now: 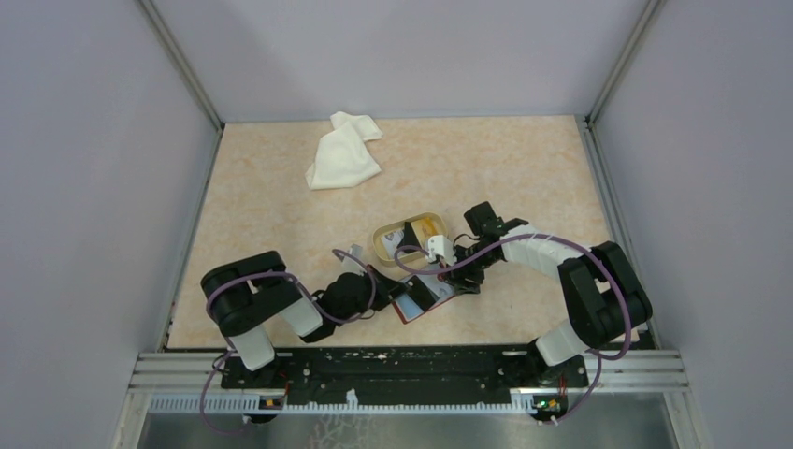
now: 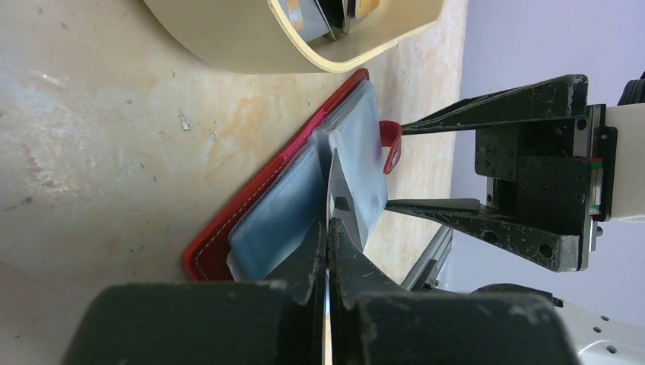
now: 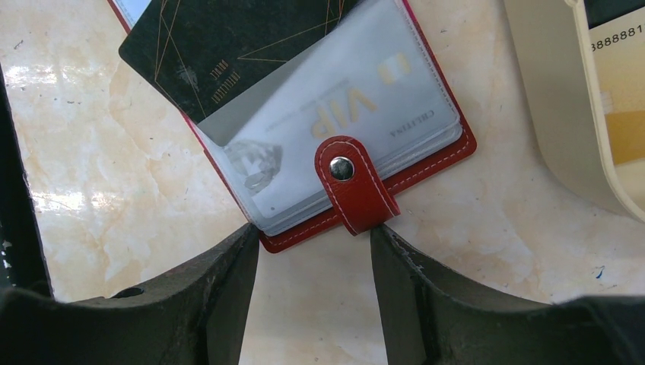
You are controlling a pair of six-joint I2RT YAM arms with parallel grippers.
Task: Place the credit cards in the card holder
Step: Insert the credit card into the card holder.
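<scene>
Two fingers of the left gripper [image 2: 328, 228] are seen pressed fully together at the bottom centre of the left wrist view, with a black card pinched between them over the red card holder [image 2: 274, 209]. The holder is laid open on the table [image 1: 524, 168], just below the tan dish [image 1: 381, 239] in the middle of the overhead view. The right gripper [image 3: 313, 236] is set about half open at the bottom of its own view, and nothing is gripped by it. Its fingertips are placed either side of the snap strap [image 3: 354, 190], just beside the holder's red edge (contact cannot be made out). The black card [image 3: 220, 53] is shown partly slid into a clear pocket at upper left, over a pale VIP card [image 3: 357, 106]. A yellow card [image 3: 624, 129] is seen in the dish at the right edge.
</scene>
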